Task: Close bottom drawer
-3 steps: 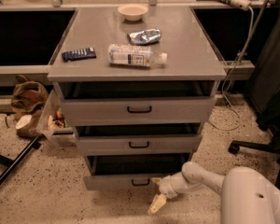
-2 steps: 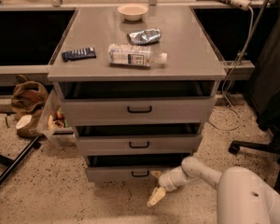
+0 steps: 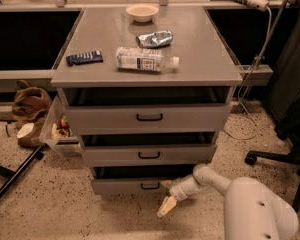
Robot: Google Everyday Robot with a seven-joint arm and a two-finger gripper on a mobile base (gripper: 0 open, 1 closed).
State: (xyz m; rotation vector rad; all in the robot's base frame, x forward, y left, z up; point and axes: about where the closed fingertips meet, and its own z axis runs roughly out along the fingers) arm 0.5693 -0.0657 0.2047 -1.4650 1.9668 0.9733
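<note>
A grey metal cabinet (image 3: 210, 44) holds three stacked drawers, all partly pulled out. The bottom drawer (image 3: 120, 186) sits lowest, just above the speckled floor, and shows a dark gap over its flat, smooth front and small black loop handle (image 3: 150, 186). The robot's white, rounded arm reaches in from the lower right. Its gripper (image 3: 166, 195) is at the drawer's right front, with pale fingers spread and holding nothing, the upper one at the front panel. The drawer looks rigid, hard and fairly heavy, and probably slides on rails. A flat push on the front near the handle should move it, with no need to grasp anything.
</note>
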